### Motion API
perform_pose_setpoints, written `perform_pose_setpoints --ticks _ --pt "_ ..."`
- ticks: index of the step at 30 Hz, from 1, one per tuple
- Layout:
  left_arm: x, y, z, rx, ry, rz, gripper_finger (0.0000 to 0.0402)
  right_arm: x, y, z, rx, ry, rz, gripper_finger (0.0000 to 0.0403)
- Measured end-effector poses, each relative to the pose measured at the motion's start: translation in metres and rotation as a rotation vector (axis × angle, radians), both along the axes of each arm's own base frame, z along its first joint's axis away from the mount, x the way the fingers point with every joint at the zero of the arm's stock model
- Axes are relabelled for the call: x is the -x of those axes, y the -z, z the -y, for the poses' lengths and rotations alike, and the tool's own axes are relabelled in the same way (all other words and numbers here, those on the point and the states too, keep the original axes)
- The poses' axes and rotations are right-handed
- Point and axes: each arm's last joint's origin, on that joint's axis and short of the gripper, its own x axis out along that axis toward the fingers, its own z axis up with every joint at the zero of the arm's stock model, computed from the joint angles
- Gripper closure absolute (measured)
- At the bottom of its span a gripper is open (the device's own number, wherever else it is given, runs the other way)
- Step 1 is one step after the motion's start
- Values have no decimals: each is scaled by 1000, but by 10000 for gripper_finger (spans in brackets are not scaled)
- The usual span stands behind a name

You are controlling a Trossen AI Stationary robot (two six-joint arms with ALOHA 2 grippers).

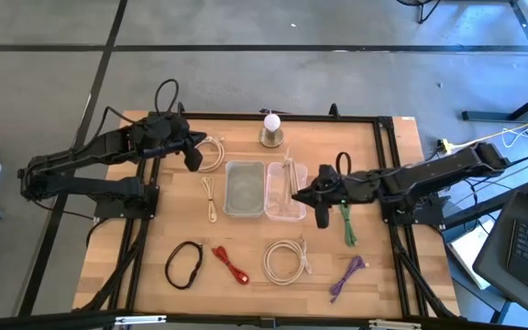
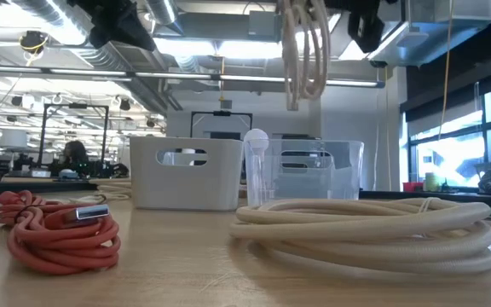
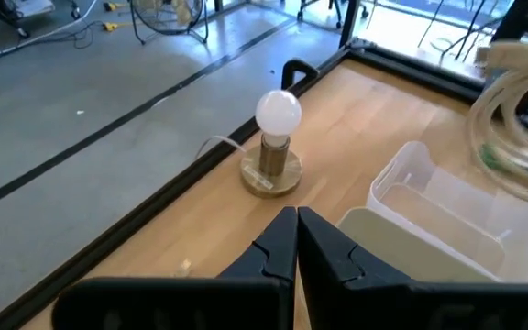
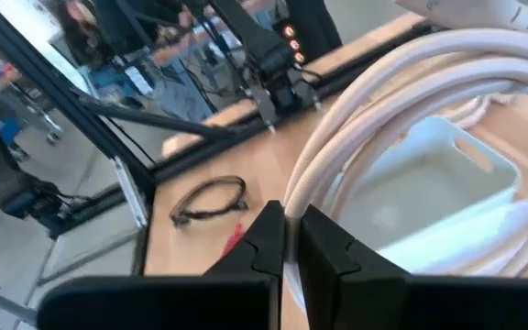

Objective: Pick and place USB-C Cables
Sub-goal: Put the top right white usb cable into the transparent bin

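Observation:
My right gripper (image 1: pixel 301 192) is shut on a cream-white cable coil (image 4: pixel 411 110) held above the clear bin (image 1: pixel 285 194). In the low view the coil (image 2: pixel 305 51) hangs from the picture's top. My left gripper (image 3: pixel 296 240) is shut and empty at the far left (image 1: pixel 193 156), beside another cream coil (image 1: pixel 213 151) lying flat. A thin cream cable (image 1: pixel 211 197), a black loop (image 1: pixel 183 264), a red bundle (image 1: pixel 231 264), a cream coil (image 1: pixel 287 259), a purple bundle (image 1: pixel 346 278) and a green bundle (image 1: pixel 346 225) lie on the table. My right gripper pinches a single strand on one side of the coil's loop (image 4: pixel 293 188) between its two fingers. The fingers come slanting from the table's right side and lie across the strand. The coil is lifted clear and hangs as a slack loop over the bins.
A white bin (image 1: pixel 244 188) stands side by side with the clear bin at the table's middle. A white ball on a round metal base (image 1: pixel 271 128) stands at the far edge behind them. A dark frame rail (image 3: pixel 200 174) runs along the table's edges.

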Motion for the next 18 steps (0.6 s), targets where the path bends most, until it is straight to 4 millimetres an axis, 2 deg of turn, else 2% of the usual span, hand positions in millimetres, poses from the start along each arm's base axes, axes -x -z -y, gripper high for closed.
perform_pose_setpoints --ticks 10,15,18 --pt "0 0 0 0 0 -2 398 4 36 10 -72 12 -55 388" --pt "0 0 0 -5 -9 -3 398 2 39 19 -96 127 -44 388" --pt "0 0 0 -7 -14 -4 398 -1 31 22 -73 201 -15 388"
